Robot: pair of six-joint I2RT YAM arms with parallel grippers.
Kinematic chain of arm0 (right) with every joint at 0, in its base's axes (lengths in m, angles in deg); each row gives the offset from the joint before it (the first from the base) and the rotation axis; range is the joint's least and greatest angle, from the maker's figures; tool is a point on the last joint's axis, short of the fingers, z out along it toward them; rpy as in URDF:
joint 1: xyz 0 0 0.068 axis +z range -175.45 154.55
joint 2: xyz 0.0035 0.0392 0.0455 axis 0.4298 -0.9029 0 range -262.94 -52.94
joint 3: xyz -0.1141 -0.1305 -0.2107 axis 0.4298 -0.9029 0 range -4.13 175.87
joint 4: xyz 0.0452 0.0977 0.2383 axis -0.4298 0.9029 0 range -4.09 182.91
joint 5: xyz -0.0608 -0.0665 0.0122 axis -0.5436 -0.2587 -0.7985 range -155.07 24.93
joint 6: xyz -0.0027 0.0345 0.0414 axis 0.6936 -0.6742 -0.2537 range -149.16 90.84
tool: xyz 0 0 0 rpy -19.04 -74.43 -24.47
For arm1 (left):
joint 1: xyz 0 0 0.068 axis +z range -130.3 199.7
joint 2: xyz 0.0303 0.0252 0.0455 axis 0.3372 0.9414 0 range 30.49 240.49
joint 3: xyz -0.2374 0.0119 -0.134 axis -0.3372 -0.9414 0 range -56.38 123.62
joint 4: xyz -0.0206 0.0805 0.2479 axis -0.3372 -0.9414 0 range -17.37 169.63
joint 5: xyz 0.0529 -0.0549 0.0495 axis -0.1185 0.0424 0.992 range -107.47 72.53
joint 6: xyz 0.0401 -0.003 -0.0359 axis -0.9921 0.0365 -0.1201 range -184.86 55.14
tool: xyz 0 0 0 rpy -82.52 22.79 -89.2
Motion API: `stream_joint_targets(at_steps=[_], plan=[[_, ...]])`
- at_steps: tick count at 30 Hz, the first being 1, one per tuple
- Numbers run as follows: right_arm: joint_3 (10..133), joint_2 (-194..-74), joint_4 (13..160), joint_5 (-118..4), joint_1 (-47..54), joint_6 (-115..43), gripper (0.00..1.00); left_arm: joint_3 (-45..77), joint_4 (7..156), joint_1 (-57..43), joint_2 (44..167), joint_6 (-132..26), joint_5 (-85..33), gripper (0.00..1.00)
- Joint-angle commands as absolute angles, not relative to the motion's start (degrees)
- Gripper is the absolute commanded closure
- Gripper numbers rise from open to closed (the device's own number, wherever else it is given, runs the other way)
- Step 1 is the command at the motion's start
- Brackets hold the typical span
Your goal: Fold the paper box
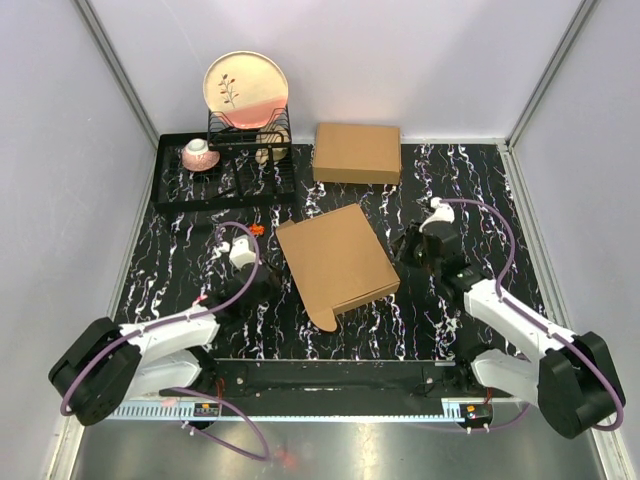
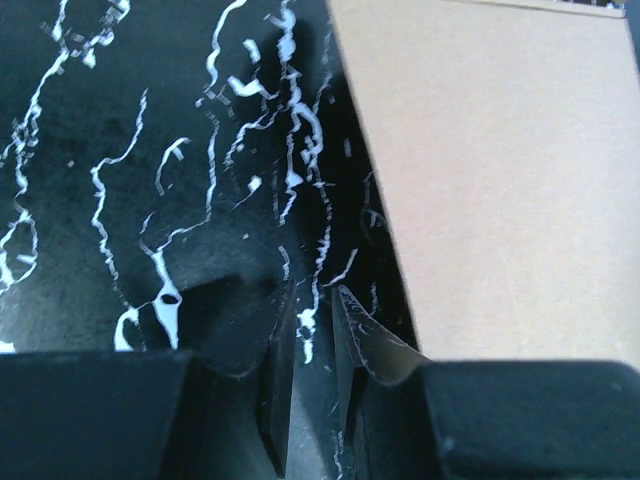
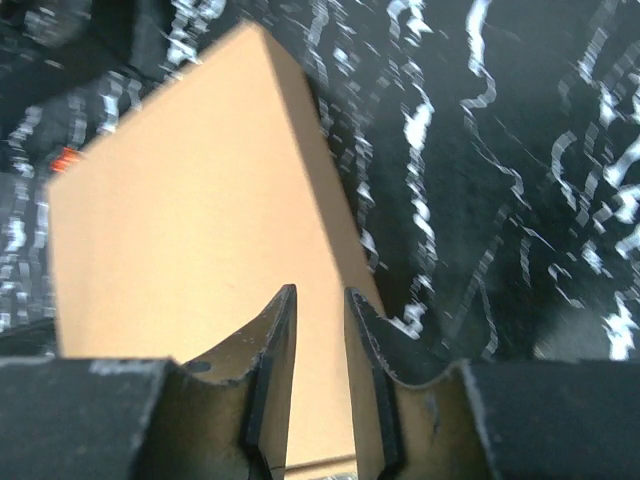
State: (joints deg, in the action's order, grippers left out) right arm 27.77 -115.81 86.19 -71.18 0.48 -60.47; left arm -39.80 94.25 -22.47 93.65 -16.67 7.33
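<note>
The paper box [image 1: 335, 258] lies closed and flat in the middle of the table, turned at an angle, with a rounded tab [image 1: 322, 318] sticking out at its near left corner. My left gripper [image 1: 262, 275] is low over the table just left of the box, with its jaws nearly together and nothing between them [image 2: 312, 300]; the box's lid [image 2: 500, 170] fills the right of that view. My right gripper [image 1: 403, 252] is at the box's right edge, jaws nearly together and empty [image 3: 320, 300], above the lid [image 3: 190, 220].
A second, neatly made-up brown box [image 1: 357, 152] sits at the back. A black dish rack [image 1: 225, 170] at the back left holds a plate [image 1: 246, 88] and a cup [image 1: 198, 152]. A small orange thing [image 1: 257, 229] lies left of the paper box.
</note>
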Motion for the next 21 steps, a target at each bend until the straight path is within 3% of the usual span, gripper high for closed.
stream_joint_targets(at_steps=[1,8,21], plan=[[31.37,-118.41,74.59,-63.95,0.13,-58.52,0.72,-42.75,96.68,-20.55,93.85,-11.07,4.43,0.76],[35.33,-130.80,71.42,-55.94,-1.28,-56.85,0.92,-43.63,100.99,-20.37,96.85,-8.96,1.34,0.76],[32.53,-139.34,72.91,-61.47,-3.13,-56.67,0.96,-43.19,103.63,-20.37,100.01,-8.96,0.11,0.76]])
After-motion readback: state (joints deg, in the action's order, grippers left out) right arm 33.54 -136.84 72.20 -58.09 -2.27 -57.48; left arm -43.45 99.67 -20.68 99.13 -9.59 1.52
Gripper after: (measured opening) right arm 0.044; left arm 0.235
